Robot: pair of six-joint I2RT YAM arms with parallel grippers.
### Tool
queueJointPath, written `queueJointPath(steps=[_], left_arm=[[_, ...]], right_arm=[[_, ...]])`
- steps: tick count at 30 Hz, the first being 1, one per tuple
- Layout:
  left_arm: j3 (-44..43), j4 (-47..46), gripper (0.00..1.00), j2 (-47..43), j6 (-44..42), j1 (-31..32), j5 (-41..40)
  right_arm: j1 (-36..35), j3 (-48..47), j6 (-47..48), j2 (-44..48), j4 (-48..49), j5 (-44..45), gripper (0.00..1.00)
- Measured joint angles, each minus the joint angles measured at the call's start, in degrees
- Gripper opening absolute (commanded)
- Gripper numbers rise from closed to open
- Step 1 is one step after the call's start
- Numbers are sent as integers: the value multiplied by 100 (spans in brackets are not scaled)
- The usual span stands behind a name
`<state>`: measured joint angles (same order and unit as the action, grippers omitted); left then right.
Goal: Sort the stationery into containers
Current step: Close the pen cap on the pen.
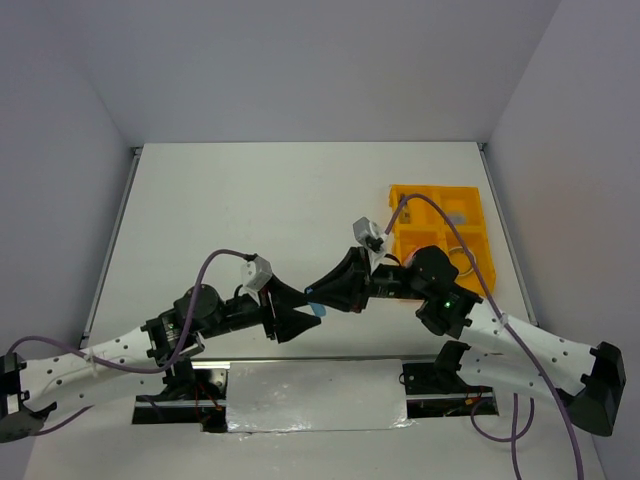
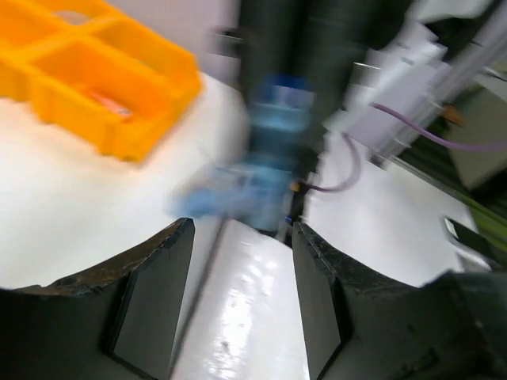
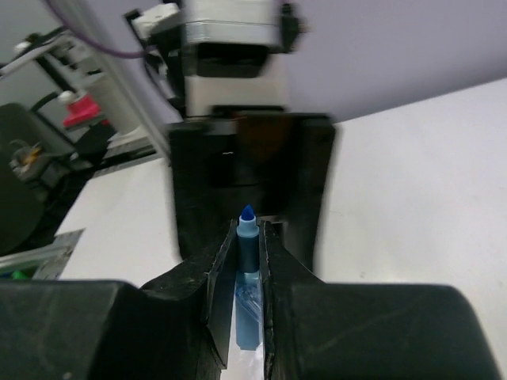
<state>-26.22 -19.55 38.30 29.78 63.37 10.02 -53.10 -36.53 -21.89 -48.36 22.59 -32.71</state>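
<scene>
A: Start at the left. What is that arm doing?

B: The left end effector reaches in from 8 o'clock, high over the white surface, and points toward 3 o'clock. Its wrist view shows its fingers standing well apart, with nothing between them.

A: And just ahead of it?

B: A small blue-capped marker, near the middle of the surface but closer to the near edge. It sits straight in front of that open gap. It is blurred in the left wrist view, and I cannot tell whether the left fingers touch it.

A: So what holds it?

B: The right end effector, which comes in from 4 o'clock and faces 9 o'clock. Its pads are clamped on the marker's body, and the pointed cap sticks out past the tips toward the left end effector.

A: And the container?

B: The yellow-orange tray lies at 3 o'clock on the surface, by the right edge and beyond the right arm. A thin tan ring lies in its near right compartment. One compartment in the left wrist view holds something small and pinkish that is too blurred to name.
</scene>
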Motion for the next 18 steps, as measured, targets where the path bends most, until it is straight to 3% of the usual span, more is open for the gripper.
queueJointPath(steps=[8,18], left_arm=[[2,247,63,-210,-136,-103,-730],[2,109,48,-216,-157,-109,-404]], right_arm=[[-66,-55,-190,197,13,-332,0],[-66,-55,-258,70,13,-249,0]])
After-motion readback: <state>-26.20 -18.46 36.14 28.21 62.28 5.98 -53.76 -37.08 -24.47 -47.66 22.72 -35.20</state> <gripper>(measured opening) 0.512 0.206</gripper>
